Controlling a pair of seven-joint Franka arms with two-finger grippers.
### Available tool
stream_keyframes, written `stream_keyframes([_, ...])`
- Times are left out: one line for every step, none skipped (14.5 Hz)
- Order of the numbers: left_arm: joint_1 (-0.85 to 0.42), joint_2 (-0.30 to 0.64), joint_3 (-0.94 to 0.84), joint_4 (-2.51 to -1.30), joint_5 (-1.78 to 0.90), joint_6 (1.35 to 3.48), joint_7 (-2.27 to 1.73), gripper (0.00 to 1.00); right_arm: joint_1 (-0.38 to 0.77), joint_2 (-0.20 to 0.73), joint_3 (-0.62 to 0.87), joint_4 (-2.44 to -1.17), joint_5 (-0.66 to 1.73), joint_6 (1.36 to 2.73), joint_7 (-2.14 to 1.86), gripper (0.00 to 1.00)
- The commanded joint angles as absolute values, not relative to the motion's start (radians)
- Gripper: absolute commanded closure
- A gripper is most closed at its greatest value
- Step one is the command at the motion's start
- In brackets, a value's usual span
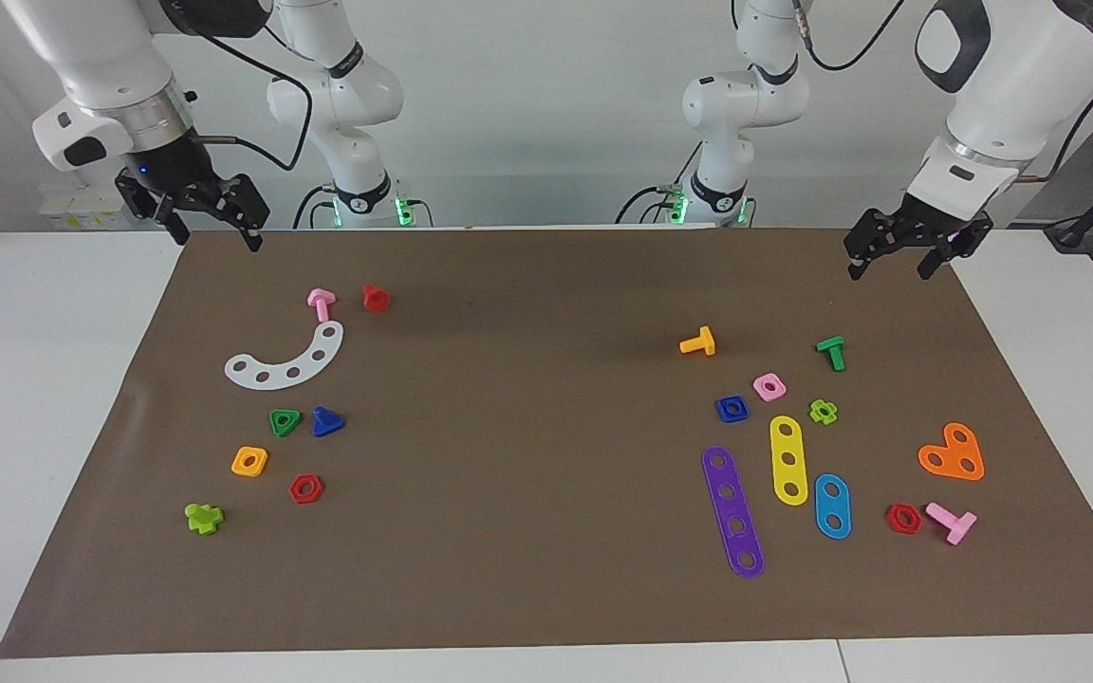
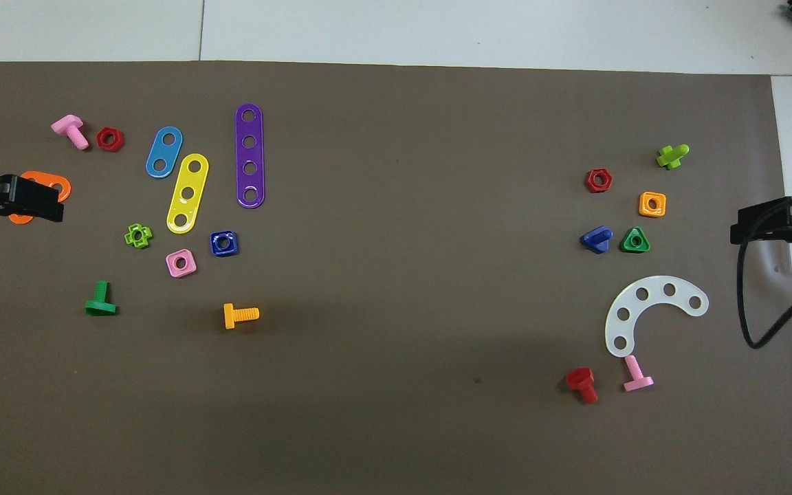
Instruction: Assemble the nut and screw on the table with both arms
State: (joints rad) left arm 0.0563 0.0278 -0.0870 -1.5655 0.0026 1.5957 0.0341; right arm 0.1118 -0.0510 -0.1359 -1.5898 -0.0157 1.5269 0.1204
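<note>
At the facing view's upper corners both grippers hang over the mat's edge, jaws apart, grasping nothing: right gripper (image 1: 214,223), left gripper (image 1: 898,261). Blue nut (image 1: 731,409) lies right of centre beside a pink nut (image 1: 769,386); blue screw (image 1: 326,421) lies left beside a green nut (image 1: 285,422).

No text, label, brand, number or sign can be read on anything here; the small dark marks on the collars of the arm bases are too small to make out
</note>
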Motion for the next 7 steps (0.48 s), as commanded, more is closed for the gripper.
stream_keyframes([0.067, -0.005, -0.095, -1.6, 0.017, 1.592, 0.041, 0.0, 0.107, -0.055, -0.13, -1.597, -0.029, 1.535, 0.132, 0.0])
stream_keyframes([0.067, -0.005, -0.097, -1.6, 0.017, 1.592, 0.041, 0.0, 0.107, -0.055, -0.13, -1.597, -0.028, 1.539, 0.135, 0.0])
stream_keyframes([0.067, -0.005, -0.095, -1.6, 0.017, 1.592, 0.043, 0.0, 0.107, -0.055, -0.13, -1.6, -0.028, 1.537, 0.137, 0.0])
stream_keyframes([0.067, -0.005, -0.095, -1.6, 0.017, 1.591, 0.041, 0.0, 0.109, -0.055, -0.13, -1.601, -0.026, 1.54, 0.141, 0.0])
stream_keyframes([0.067, -0.005, -0.095, -1.6, 0.017, 1.591, 0.041, 0.0, 0.109, -0.058, -0.13, -1.612, -0.026, 1.546, 0.144, 0.0])
stream_keyframes([0.067, -0.005, -0.095, -1.6, 0.017, 1.591, 0.041, 0.0, 0.109, -0.067, -0.13, -1.63, -0.026, 1.568, 0.143, 0.0])
stream_keyframes([0.067, -0.005, -0.095, -1.6, 0.017, 1.592, 0.041, 0.0, 0.109, -0.075, -0.129, -1.658, -0.025, 1.597, 0.141, 0.0])
